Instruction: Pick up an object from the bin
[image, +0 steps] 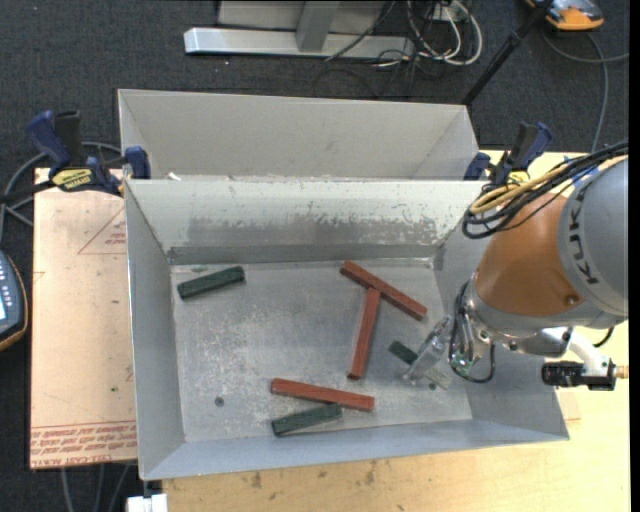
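Note:
My gripper (426, 364) is low in the bin's right part, near the right wall, and its fingers stand open with a dark green bar between them. The dark green bar (403, 352) lies on the floor across the fingertips, showing to their left and right. Further left, a red-brown stick (364, 335) lies nearly upright in the picture. Its upper end meets a second red-brown stick (383, 290), which slants across it.
A third red-brown stick (322, 395) lies near the front wall with a dark green bar (307, 420) just below it. Another dark green bar (211, 282) lies at the back left. The arm's orange cover and cables hang over the bin's right wall.

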